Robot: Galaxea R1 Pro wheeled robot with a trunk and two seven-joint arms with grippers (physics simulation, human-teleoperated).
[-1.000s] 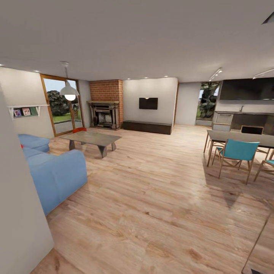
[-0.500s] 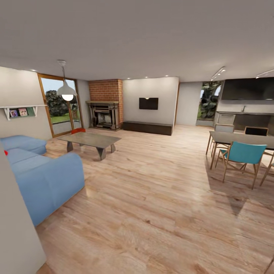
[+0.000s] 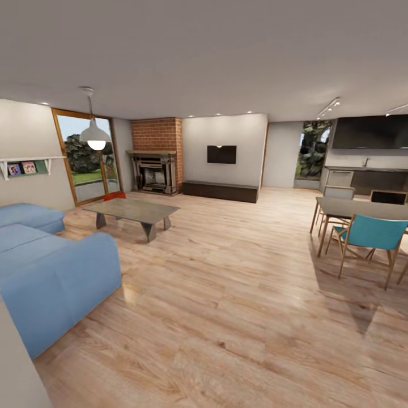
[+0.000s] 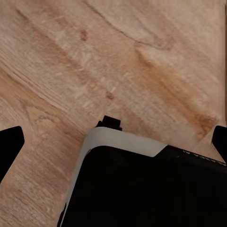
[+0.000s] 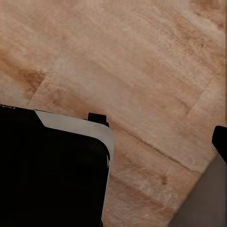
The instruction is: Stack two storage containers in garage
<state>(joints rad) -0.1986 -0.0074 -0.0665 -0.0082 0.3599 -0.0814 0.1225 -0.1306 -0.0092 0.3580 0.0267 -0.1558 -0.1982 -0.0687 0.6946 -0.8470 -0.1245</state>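
Observation:
I am in the living room, on its light wood planks (image 3: 226, 294). Part of one orange-red storage container (image 3: 115, 195) shows on the planks, past the far end of the coffee table (image 3: 133, 211) and near the glass doors (image 3: 88, 158); the table hides most of it. In the left wrist view my left gripper (image 4: 113, 144) is open, its black fingertips (image 4: 9, 147) wide apart over bare planks, holding nothing. My right gripper (image 5: 113, 142) also looks open and holds nothing, with one fingertip (image 5: 220, 142) at the frame's edge. The garage and its floor are out of view.
A blue corner sofa (image 3: 51, 272) stands close at the left, with a wall edge (image 3: 14, 368) nearest me. The brick fireplace (image 3: 156, 156) and TV wall (image 3: 222, 154) are at the back. A dining table (image 3: 362, 208) with teal chairs (image 3: 371, 233) stands at the right. My own dark base (image 4: 142, 189) is under both wrists.
The whole head view has shifted: the camera moved forward past the near left wall, which now covers less of the picture. The sofa and coffee table sit lower and closer. Nothing in the room moved.

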